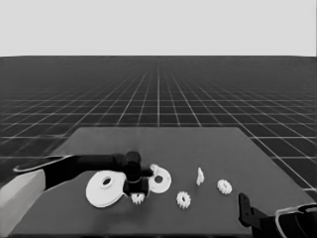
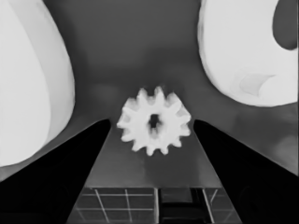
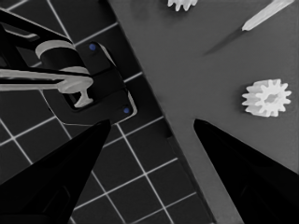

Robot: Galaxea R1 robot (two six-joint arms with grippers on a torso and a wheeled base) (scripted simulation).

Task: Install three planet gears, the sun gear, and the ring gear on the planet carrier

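Note:
My left gripper point(image 1: 137, 191) reaches in from the left and stands open just above the table, between the two round parts. A small planet gear point(image 2: 154, 127) lies flat between its fingertips, touching neither finger point(image 2: 70, 163). The same gear point(image 1: 137, 199) shows just below the gripper in the head view. The larger round part, the ring gear point(image 1: 103, 189), lies to the gripper's left. The smaller round part, the planet carrier point(image 1: 162, 181), lies to its right. A toothed gear point(image 1: 154, 168) shows at the carrier's far rim. My right gripper point(image 1: 243, 199) is parked open at the table's near right corner.
Two more gears point(image 1: 184, 199) point(image 1: 224, 186) lie right of the carrier. A thin white piece point(image 1: 199, 176) stands between them. The right wrist view shows two gears point(image 3: 267, 97), the table's edge, and dark machinery point(image 3: 93, 88) over the floor grid.

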